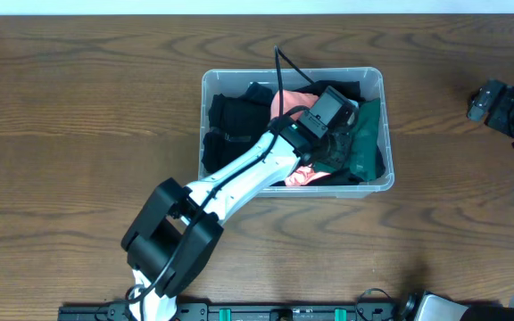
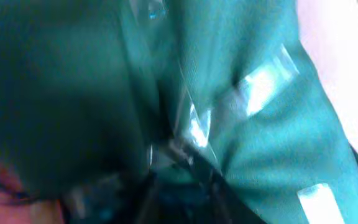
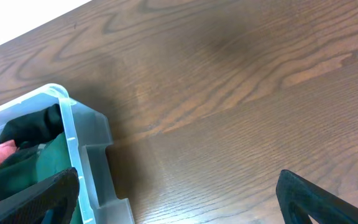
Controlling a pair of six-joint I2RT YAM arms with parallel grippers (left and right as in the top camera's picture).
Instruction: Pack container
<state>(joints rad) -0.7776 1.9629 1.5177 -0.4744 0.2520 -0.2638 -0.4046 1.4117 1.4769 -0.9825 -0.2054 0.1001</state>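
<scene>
The clear plastic container point(image 1: 205, 107) stands mid-table, filled with clothes: black cloth point(image 1: 235, 125) at the left, pink cloth point(image 1: 291, 98) in the middle, and green cloth point(image 1: 368, 134) at the right. My left gripper point(image 1: 333, 150) reaches down into the container at the green cloth. In the left wrist view the green cloth point(image 2: 272, 143) fills the blurred frame, and the dark fingers point(image 2: 185, 193) sit close together with cloth bunched between them. My right gripper point(image 1: 507, 111) is open and empty over bare table at the far right. Its view shows the container's corner point(image 3: 73, 143).
The wooden table point(image 1: 78, 134) extends around the container on all sides. The left arm's white link point(image 1: 248, 169) crosses the container's front rim. The table's far edge point(image 3: 36, 28) shows in the right wrist view.
</scene>
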